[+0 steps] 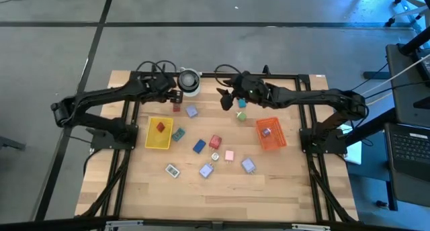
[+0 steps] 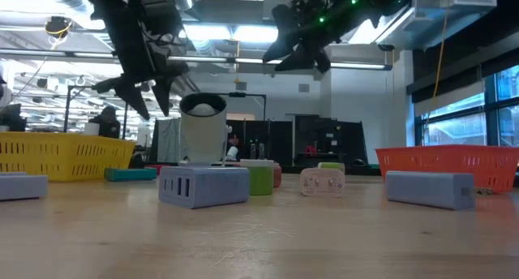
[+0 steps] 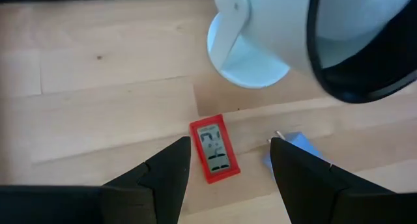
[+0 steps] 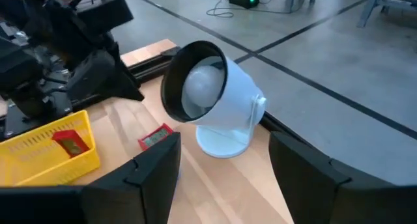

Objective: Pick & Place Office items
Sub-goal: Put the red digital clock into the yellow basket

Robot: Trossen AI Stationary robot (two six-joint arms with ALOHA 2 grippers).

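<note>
The office items lie scattered on the wooden table (image 1: pixel 134 191). They include a small red piece (image 1: pixel 177 108), lavender blocks (image 1: pixel 192 111), a blue one (image 1: pixel 199 146), a green one (image 1: pixel 240 115) and a white one (image 1: pixel 173 170). My left gripper (image 3: pixel 228 142) hangs open above the red piece (image 3: pixel 214 148), one finger to each side of it and clear of it. My right gripper (image 4: pixel 225 136) is open in the air near the table's far edge, pointing at a round white device (image 4: pixel 215 94). It holds nothing.
The round white device (image 1: pixel 189 82) stands at the far edge between the two grippers. A yellow tray (image 1: pixel 151 142) at the left holds a red piece (image 1: pixel 160 127). An orange tray (image 1: pixel 275 142) at the right holds a lavender piece (image 1: pixel 266 131). Bare wood lies along the near edge.
</note>
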